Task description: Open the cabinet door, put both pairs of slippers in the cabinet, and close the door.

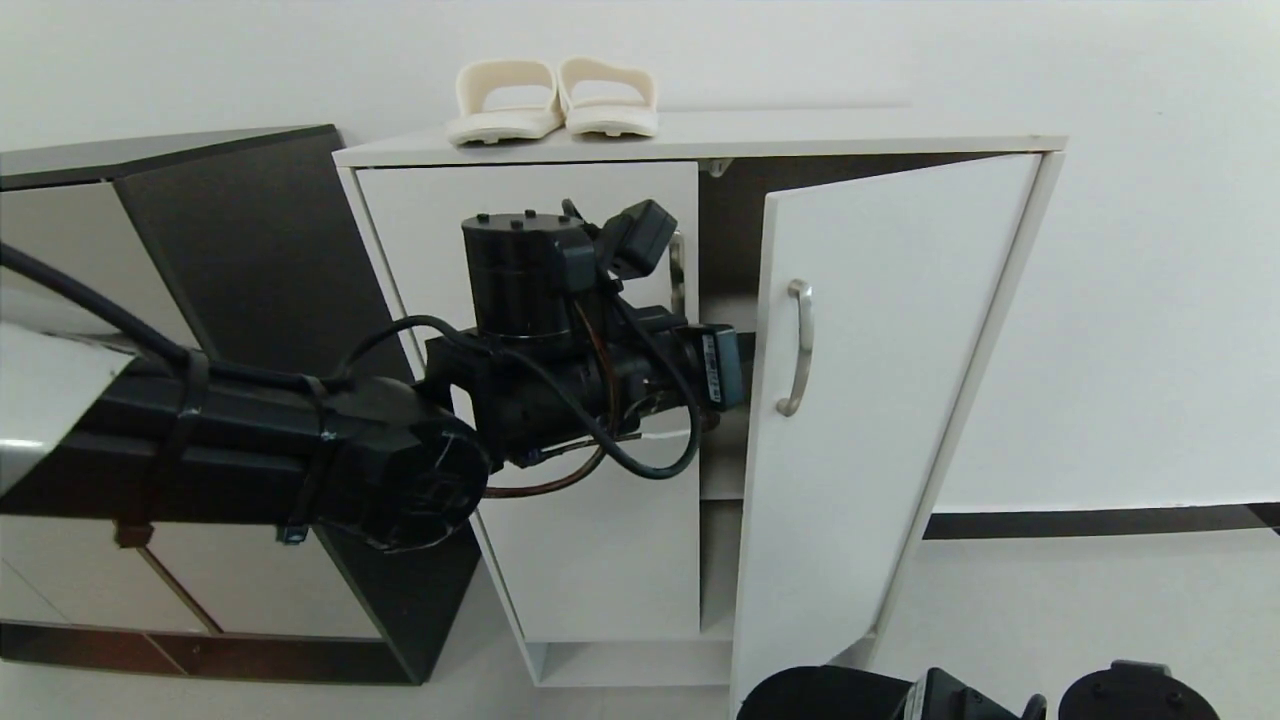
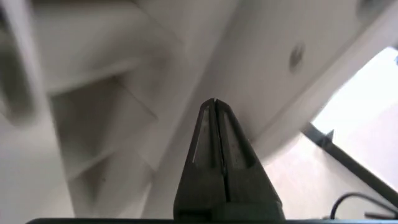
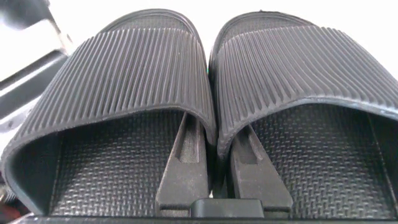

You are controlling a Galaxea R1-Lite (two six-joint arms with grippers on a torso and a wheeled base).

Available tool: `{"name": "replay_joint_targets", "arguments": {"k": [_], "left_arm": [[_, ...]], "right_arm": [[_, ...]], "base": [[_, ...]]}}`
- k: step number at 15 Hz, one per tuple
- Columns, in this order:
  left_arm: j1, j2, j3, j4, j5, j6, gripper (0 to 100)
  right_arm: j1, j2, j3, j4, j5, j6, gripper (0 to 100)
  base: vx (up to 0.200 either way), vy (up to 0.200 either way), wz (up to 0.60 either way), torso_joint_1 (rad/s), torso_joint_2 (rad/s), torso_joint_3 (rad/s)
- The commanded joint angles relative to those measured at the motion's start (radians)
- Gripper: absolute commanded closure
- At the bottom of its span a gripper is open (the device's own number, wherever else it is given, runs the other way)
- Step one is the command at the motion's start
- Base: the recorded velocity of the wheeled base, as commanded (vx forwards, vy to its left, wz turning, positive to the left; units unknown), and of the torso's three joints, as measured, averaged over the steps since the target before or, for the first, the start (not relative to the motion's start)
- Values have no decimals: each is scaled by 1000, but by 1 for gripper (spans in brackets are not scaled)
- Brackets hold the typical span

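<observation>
Right wrist view: fingers of the right gripper clench the touching inner straps of the black slippers, which sit side by side, toes pointing away. With fingers pressed together, the left gripper sits in the gap beside the swung-out right door of the cabinet. On its top lie the cream slippers, toes toward the wall.

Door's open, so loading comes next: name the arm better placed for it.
Right: the right gripper holds the black slippers; the left gripper is shut and empty by the open door.

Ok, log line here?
cabinet door open | left gripper shut at opening | right gripper shut on black slippers | cream slippers atop cabinet
</observation>
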Motion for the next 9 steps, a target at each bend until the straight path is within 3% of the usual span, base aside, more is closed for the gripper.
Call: {"name": "replay_joint_targets", "arguments": {"k": [1, 2, 4, 7, 9], "left_arm": [[-45, -40, 63, -27, -24, 0, 100], [-86, -53, 89, -45, -37, 6, 100], [-119, -60, 97, -68, -43, 29, 100], [-100, -61, 105, -68, -38, 35, 100], [-43, -156, 224, -82, 40, 95, 100]], "right_arm": [[15, -14, 6, -3, 3, 0, 100], [21, -18, 6, -6, 3, 0, 100], [24, -18, 2, -13, 1, 2, 100], [-3, 6, -43, -13, -6, 32, 100], [-74, 58, -130, -13, -92, 98, 100]], "base": [[-200, 0, 0, 2, 2, 2], [-200, 0, 0, -2, 2, 7], [-200, 0, 0, -2, 2, 7], [-200, 0, 0, 2, 4, 5], [0, 0, 0, 0, 0, 0]]}}
